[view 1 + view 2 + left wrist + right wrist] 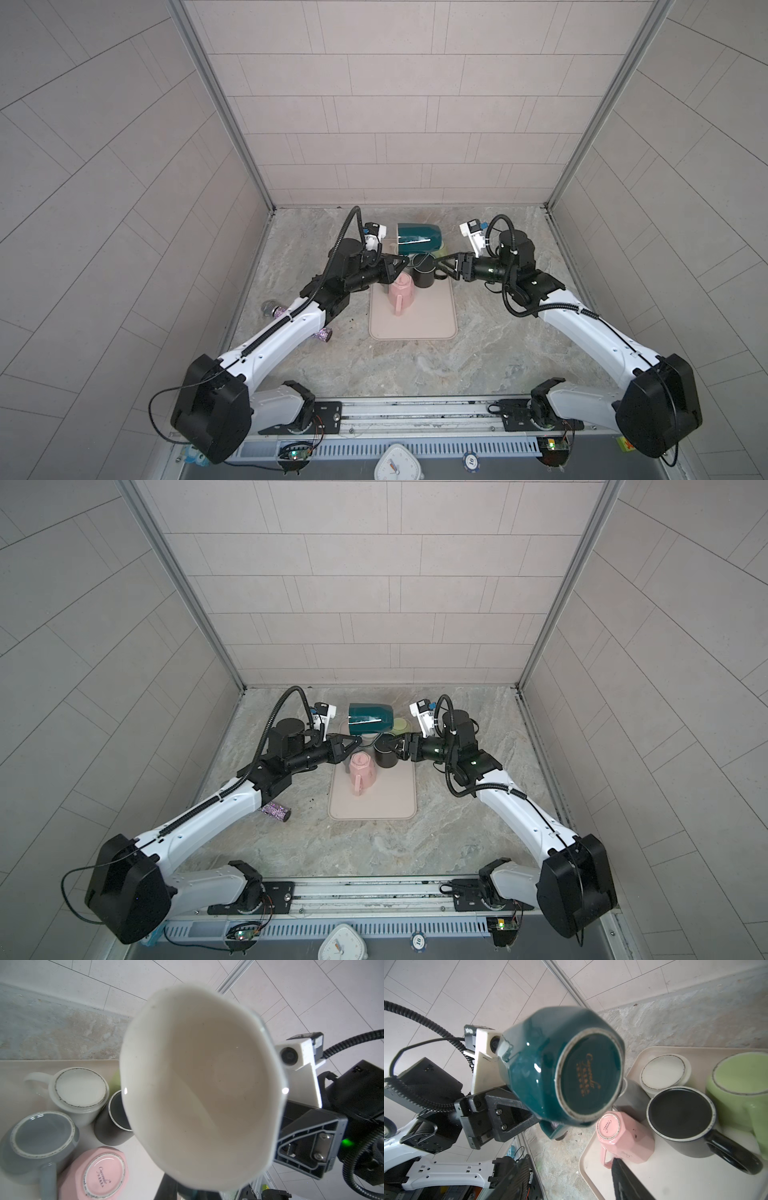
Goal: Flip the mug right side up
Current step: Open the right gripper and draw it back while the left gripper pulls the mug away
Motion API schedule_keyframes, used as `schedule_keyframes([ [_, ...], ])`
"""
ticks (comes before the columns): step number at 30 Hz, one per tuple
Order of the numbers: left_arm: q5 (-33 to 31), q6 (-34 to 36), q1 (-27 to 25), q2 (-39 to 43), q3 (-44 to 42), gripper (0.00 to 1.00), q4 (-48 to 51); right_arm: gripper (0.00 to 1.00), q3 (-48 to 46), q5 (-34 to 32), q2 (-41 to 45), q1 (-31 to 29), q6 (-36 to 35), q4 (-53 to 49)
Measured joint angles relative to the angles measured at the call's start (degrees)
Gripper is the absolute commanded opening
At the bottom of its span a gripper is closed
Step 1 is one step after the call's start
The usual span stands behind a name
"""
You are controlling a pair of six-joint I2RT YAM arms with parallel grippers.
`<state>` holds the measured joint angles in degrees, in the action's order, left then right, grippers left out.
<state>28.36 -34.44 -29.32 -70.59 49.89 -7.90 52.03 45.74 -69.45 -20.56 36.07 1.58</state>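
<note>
teal mug (417, 239) (370, 719) is hanging in the air on its side, over the back end of the tray (411, 328), not touching the counter (498, 332). left claw (402, 266) (355, 746) is clenching it, and in the right wrist view the claw (527, 1113) is reaching in at the handle side. the exact contact spot is hidden by the mug body. the mug's mouth is facing the left wrist camera, so its white inside (199, 1084) is filling that view. its ringed base (589, 1076) is pointing at the right wrist camera, so it's sideways, not upright.

right claw (435, 268) (394, 746) is sitting released, jaws spread in a v in both top views. it's hovering over the black mug (424, 276) and is not gripping anything, and it's just below the teal mug in both top views.

other mugs are crowding the back half of the tray:
- pink mug (401, 293) is standing base up, with its handle toward the front.
- black mug is standing just beside it, base up in the right wrist view.
- green mug (737, 1084), white mug (81, 1088) and grey mug (39, 1136) are all showing their bases too.

the front half of the tray is lying bare.
</note>
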Motion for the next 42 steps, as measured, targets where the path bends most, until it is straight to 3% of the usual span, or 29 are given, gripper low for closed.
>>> schedule_keyframes([
  [16, -2.27, 0.87, 4.42, 0.33, 0.94, 0.0, 3.65, 0.91, -2.51, -4.59, 8.46, 0.79, -4.26, -5.11],
  [30, -7.39, 2.89, 7.82, 4.02, 1.92, 0.0, 12.15, 0.92, -7.15, -12.85, 14.25, 1.77, -6.69, -14.16],
  [42, -18.49, 10.71, 9.9, 6.49, 6.25, 0.0, 28.76, 0.93, -10.58, -14.91, 19.19, 1.86, -9.03, -19.32],
])
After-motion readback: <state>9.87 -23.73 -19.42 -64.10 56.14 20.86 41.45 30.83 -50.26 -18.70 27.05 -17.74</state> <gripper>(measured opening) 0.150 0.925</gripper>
